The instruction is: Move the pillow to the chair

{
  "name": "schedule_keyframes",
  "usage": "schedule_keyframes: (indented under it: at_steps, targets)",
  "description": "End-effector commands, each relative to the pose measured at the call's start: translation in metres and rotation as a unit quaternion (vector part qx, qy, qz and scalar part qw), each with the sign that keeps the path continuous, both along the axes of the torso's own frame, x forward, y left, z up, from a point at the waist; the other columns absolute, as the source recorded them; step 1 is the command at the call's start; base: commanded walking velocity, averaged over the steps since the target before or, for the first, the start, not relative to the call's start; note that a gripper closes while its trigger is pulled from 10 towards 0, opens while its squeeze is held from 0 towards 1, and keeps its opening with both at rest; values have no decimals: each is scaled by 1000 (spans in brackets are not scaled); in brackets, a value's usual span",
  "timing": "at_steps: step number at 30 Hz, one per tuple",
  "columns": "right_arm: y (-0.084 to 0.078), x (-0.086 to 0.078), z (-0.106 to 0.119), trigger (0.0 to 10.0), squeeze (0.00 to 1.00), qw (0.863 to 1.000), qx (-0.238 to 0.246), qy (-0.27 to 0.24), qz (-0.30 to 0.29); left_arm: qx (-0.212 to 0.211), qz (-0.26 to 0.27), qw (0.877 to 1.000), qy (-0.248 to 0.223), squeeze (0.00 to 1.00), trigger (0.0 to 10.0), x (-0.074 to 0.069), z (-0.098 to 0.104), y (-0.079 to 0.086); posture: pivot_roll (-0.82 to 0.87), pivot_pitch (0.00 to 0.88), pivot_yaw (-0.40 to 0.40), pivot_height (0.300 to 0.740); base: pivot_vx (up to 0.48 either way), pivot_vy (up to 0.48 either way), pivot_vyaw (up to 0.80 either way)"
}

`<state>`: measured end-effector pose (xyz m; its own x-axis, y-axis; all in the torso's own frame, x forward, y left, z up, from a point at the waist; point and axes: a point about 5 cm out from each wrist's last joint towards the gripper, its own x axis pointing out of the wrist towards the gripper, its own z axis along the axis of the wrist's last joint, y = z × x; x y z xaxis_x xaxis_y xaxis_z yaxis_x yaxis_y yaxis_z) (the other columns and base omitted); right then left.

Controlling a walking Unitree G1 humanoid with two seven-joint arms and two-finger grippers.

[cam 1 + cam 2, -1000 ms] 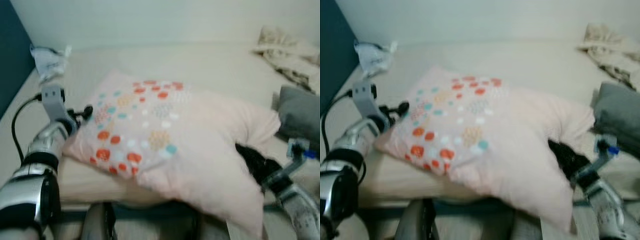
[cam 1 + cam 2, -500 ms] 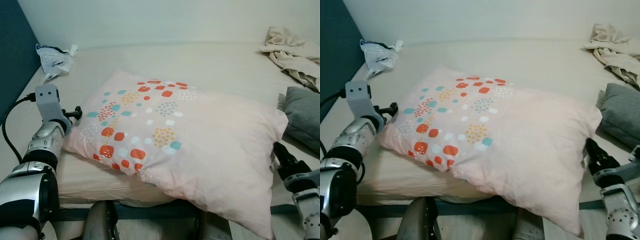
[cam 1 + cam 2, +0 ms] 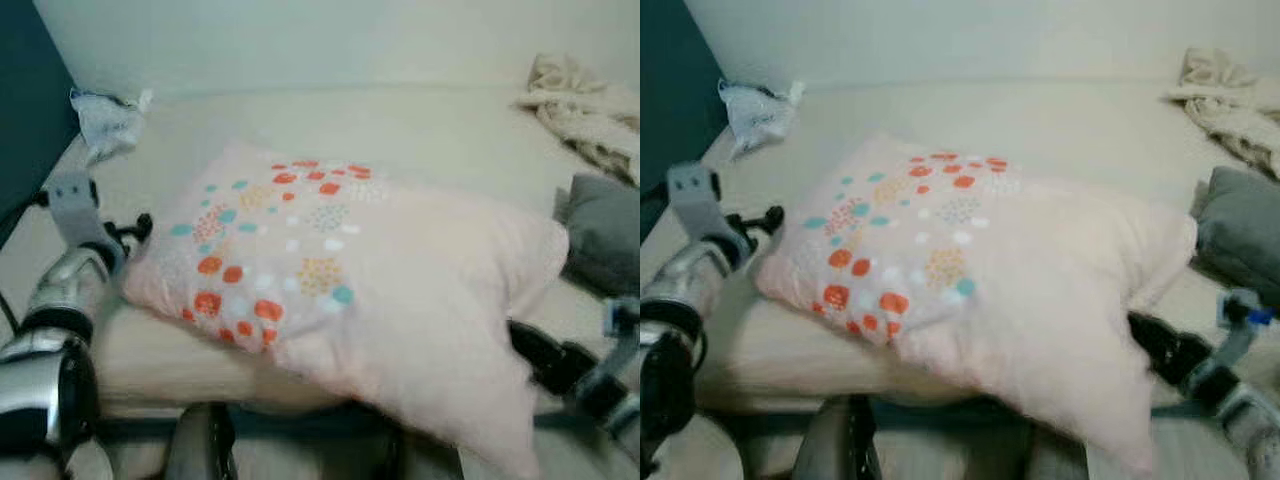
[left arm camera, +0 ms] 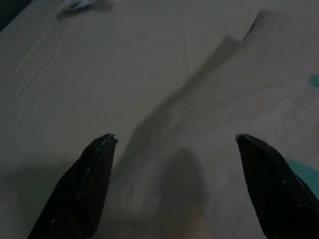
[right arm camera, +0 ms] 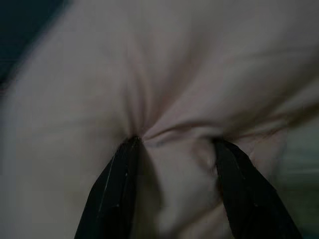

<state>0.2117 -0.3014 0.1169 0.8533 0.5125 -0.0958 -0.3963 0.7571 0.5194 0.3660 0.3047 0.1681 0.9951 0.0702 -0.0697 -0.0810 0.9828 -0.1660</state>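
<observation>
pillow (image 3: 360,290) flat on bed (image 3: 430,130). right hand (image 5: 172,186) fingers pressed into pillow fabric, pinching a fold. left hand (image 4: 174,189) spread apart at pillow's edge.

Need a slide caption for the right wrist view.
Right gripper fingers pressing into the pink pillow, fabric bunched between them.

Both head views are blurred, so the dots on the pillow (image 3: 340,290) smear into soft blotches. Its corner at 5 o'clock lies below the tips of the right gripper (image 3: 1150,340). The grey cushion (image 3: 605,230) at 3 o'clock is cut by the picture's edge. The crumpled bag (image 3: 758,108) at 10 o'clock is smeared but still recognisable. Both wrist views are dim.
</observation>
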Motion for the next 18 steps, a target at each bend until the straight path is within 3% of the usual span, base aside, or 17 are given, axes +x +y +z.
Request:
schedule_keyframes:
  at_steps: [1, 5, 8, 9, 11, 12, 13, 15, 18]
  targets:
    - [17, -4, 22, 10000, 0, 997, 43, -38, 57, -14, -46, 999, -13, 0, 10000, -6, -2, 2, 5, 139, 4, 513, 0, 0, 0]
    - [40, -16, 36, 10000, 0, 989, 52, -50, 127, 1, -105, 994, -24, 0, 10000, -14, -8, -5, 3, 131, 6, 513, 0, 0, 0]
    - [59, -42, 22, 10000, 0, 978, 21, 7, 209, 10, -130, 991, -14, 0, 10000, -25, -22, -9, 5, 127, 1, 513, 0, 0, 0]
    - [59, -42, 22, 10000, 0, 978, 21, 7, 209, 10, -130, 991, -14, 0, 10000, -25, -22, -9, 5, 127, 1, 513, 0, 0, 0]
    - [66, -66, 5, 10000, 0, 967, 14, 65, 245, 5, -135, 991, -10, 0, 10000, -34, -30, -9, -1, 126, 0, 513, 0, 0, 0]
    - [66, -66, 5, 10000, 0, 967, 14, 65, 245, 5, -135, 991, -10, 0, 10000, -34, -30, -9, -1, 126, 0, 513, 0, 0, 0]
    - [67, -69, -9, 10000, 0, 968, -3, 102, 228, 2, -139, 990, -10, 0, 10000, -40, -33, -11, 2, 126, 0, 513, 0, 0, 0]
    - [62, -64, -28, 10000, 0, 974, -33, 127, 187, -1, -142, 990, -10, 0, 10000, -43, -34, -13, 6, 126, 1, 513, 0, 0, 0]
    - [58, -56, -38, 10000, 0, 977, -56, 142, 148, -1, -143, 990, -10, 0, 10000, -44, -34, -15, 6, 125, 1, 513, 0, 0, 0]
